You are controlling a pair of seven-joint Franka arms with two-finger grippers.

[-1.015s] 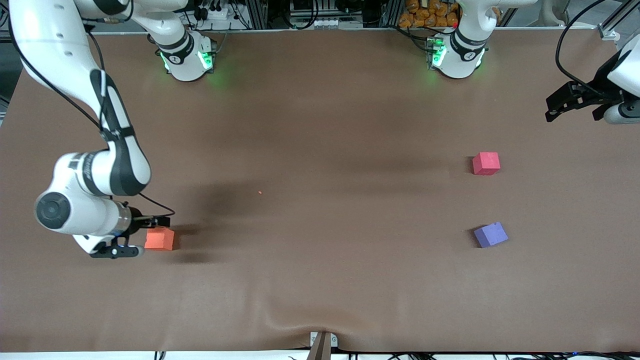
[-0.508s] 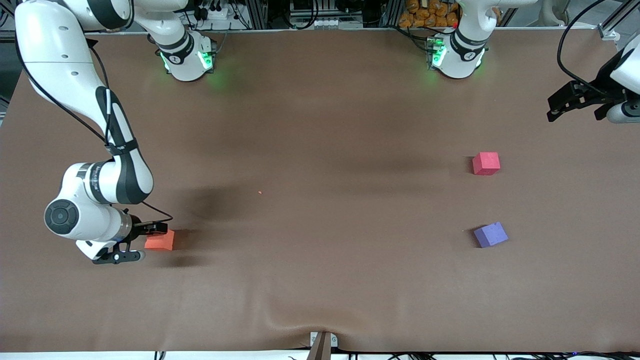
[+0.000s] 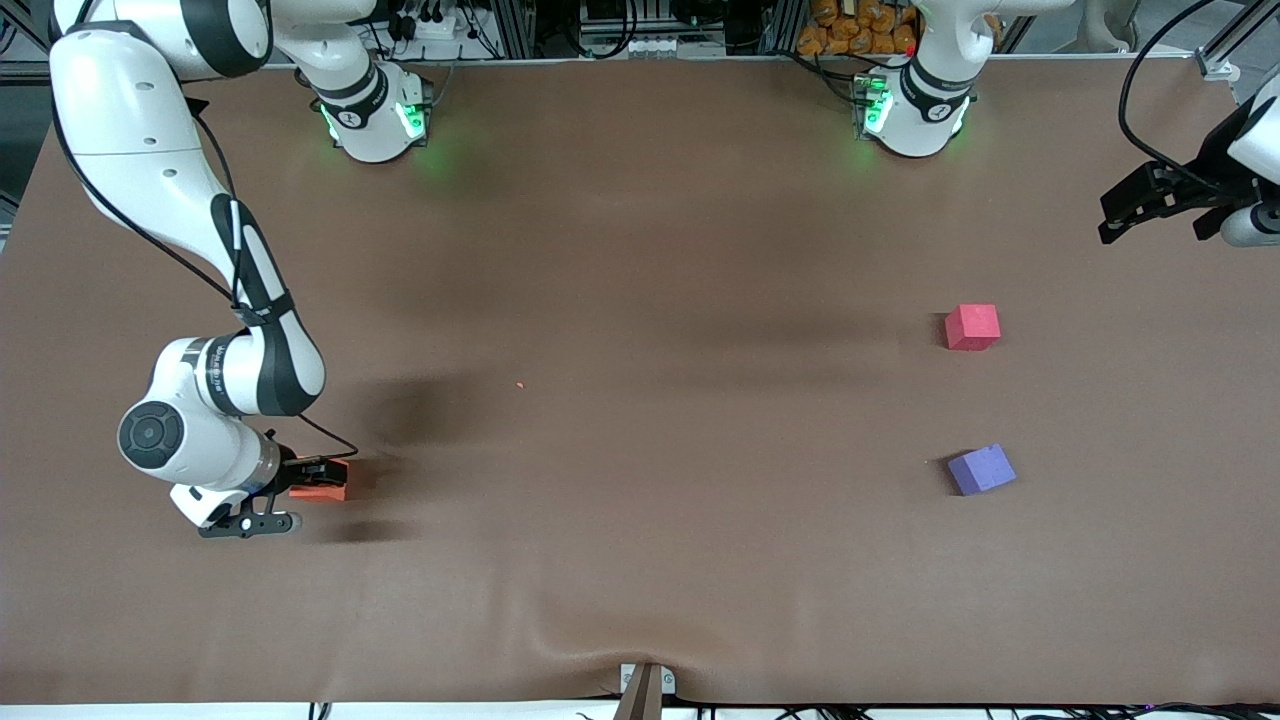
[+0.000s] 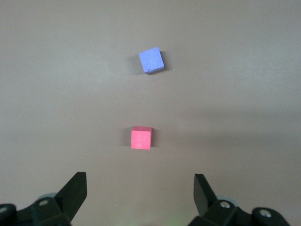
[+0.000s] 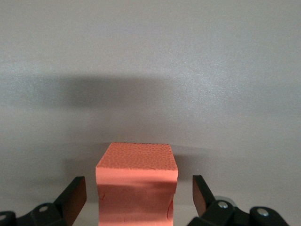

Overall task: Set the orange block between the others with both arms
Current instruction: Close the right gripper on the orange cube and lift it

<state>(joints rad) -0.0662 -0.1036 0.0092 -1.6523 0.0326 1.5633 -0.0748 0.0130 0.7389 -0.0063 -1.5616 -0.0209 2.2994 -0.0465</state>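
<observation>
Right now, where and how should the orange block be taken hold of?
Probably by its two upright side faces, from above. The orange block sits flat on the table, and the right hand, fingers open, already straddles it with a gap on each side. The left hand waits open.

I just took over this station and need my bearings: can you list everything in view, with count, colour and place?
orange block: one, bright orange, on the table at the right arm's end, between the right gripper's open fingers.
pinkish-red cube: one, toward the left arm's end.
purple-blue cube: one, nearer the front camera than the pinkish-red cube, apart from it.
table: one, brown cover.
right gripper: one, black, open, low around the orange block.
left gripper: one, black, open, waiting above the table's edge at its own end.
</observation>
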